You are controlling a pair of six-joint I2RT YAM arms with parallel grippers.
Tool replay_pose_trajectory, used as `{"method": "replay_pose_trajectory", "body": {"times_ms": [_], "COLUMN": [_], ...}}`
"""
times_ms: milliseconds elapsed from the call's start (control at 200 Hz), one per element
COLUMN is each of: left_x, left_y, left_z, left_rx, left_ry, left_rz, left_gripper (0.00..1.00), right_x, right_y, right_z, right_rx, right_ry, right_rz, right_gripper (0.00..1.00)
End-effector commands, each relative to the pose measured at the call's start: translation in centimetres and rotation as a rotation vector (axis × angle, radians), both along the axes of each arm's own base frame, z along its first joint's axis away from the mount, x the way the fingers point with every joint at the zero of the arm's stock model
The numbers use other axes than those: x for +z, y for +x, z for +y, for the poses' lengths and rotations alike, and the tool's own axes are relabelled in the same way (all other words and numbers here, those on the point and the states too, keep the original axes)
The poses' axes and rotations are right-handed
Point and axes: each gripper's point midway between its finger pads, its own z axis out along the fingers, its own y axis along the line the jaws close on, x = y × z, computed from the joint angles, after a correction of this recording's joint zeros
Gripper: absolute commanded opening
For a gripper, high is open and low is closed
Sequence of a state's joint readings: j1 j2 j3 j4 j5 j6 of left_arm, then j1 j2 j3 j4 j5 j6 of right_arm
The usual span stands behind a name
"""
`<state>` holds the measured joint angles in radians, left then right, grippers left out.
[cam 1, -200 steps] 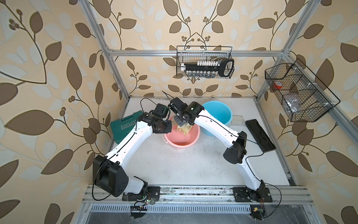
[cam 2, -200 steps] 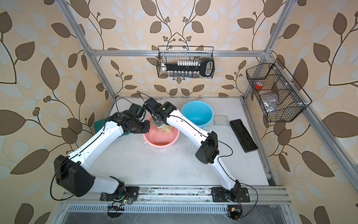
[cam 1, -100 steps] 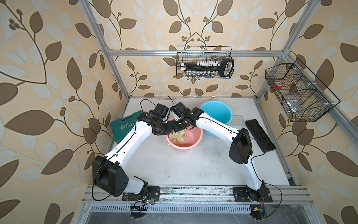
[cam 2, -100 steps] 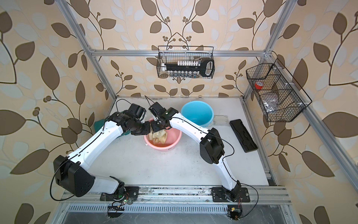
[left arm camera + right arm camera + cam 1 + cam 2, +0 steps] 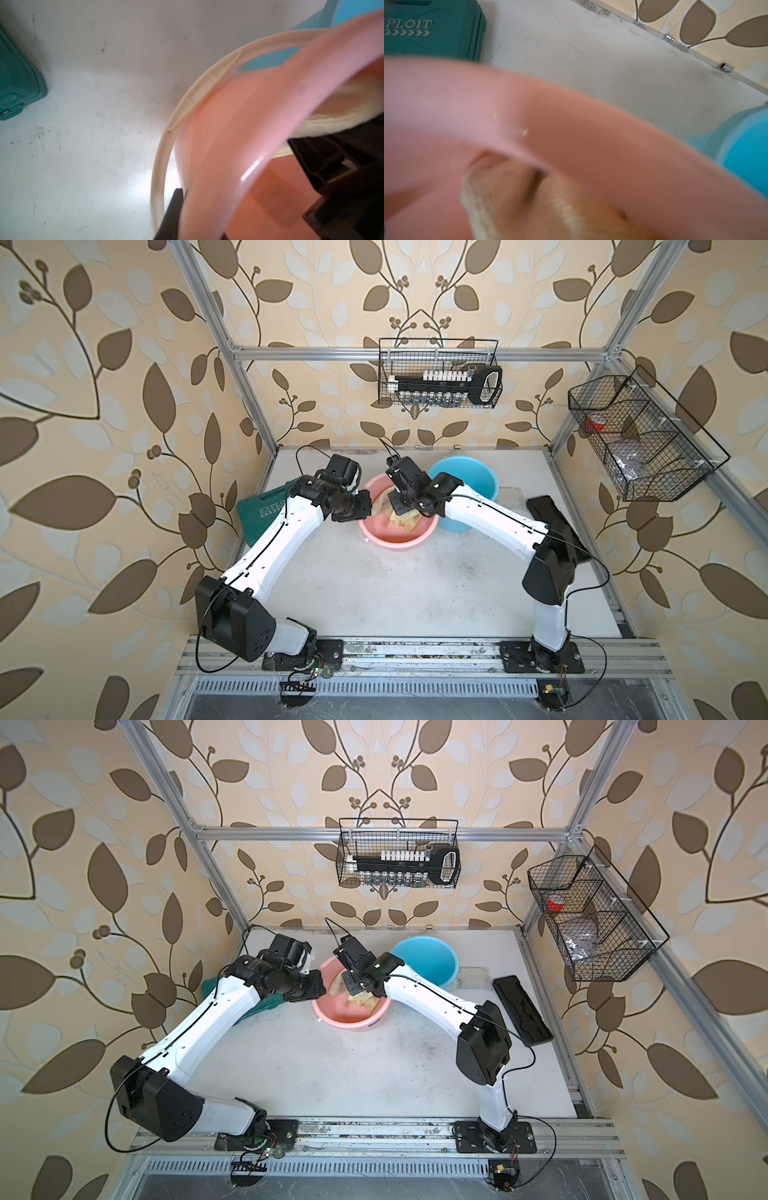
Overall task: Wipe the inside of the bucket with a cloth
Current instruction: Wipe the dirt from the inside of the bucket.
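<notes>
I see my left gripper [image 5: 365, 506] clamped on the pink bucket [image 5: 390, 542] rim, right gripper [image 5: 397, 506] pinching the cloth [image 5: 409, 522] inside it.

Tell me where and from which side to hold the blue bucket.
Probably the far rim of the blue bucket, from above, one finger inside and one outside: it stands upright, mouth open, and the right arm crosses its near side.

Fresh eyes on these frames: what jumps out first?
Both grippers converge on the pink bucket at the back centre of the table. The left gripper pinches its rim, and the right gripper holds the pale yellow cloth inside it. A blue bucket stands close beside it, on the robot's right.
</notes>
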<state>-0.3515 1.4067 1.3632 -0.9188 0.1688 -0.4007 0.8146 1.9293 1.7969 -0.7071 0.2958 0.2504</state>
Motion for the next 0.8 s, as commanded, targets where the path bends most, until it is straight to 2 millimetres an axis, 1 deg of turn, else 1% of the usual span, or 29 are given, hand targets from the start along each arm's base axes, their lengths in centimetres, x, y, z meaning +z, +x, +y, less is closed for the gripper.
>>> {"method": "replay_pose_trajectory", "body": {"times_ms": [0, 60, 145, 195, 310, 385, 450, 505, 590, 685, 800], "left_x": [0.0, -0.2, -0.4, -0.4, -0.2, -0.1, 0.2, 0.5, 0.7, 0.8, 0.7], "left_y": [-0.4, -0.4, -0.5, -0.5, -0.4, -0.3, -0.1, -0.1, -0.2, -0.4, -1.2], "left_z": [0.1, 0.2, 0.5, 0.8, 1.3, 1.3, 1.2, 1.2, 1.0, 0.5, 0.1], "left_rx": [-0.001, -0.002, 0.006, 0.013, 0.028, 0.027, 0.024, 0.021, 0.016, 0.002, -0.017], "left_ry": [0.007, 0.011, 0.028, 0.038, 0.043, 0.037, 0.035, 0.03, 0.02, -0.007, -0.035], "left_rz": [0.042, 0.05, 0.054, 0.049, 0.047, 0.047, 0.043, 0.039, 0.043, 0.049, 0.073], "left_gripper": [0.0, 0.0, 0.0, 0.0, 0.0, 0.0, 0.0, 0.0, 0.0, 0.0, 0.0], "right_x": [1.5, 1.7, 1.5, 1.1, -1.0, -2.7, -3.9, -4.9, -6.2, -7.6, -9.0], "right_y": [-0.2, -0.6, -0.6, -1.3, -3.1, -4.0, -4.4, -4.4, -3.7, -2.5, -0.9], "right_z": [1.8, 2.7, 2.5, 2.9, 3.4, 3.2, 2.8, 2.5, 1.9, 1.4, 1.4], "right_rx": [0.117, 0.151, 0.135, 0.177, 0.291, 0.33, 0.331, 0.32, 0.283, 0.224, 0.158], "right_ry": [0.089, 0.113, 0.067, 0.046, -0.056, -0.126, -0.172, -0.195, -0.245, -0.313, -0.354], "right_rz": [-0.034, -0.015, -0.023, -0.012, 0.031, 0.081, 0.1, 0.111, 0.115, 0.111, 0.093], "right_gripper": [0.0, 0.0, 0.0, 0.0, 0.0, 0.0, 0.0, 0.0, 0.0, 0.0, 0.0]}}
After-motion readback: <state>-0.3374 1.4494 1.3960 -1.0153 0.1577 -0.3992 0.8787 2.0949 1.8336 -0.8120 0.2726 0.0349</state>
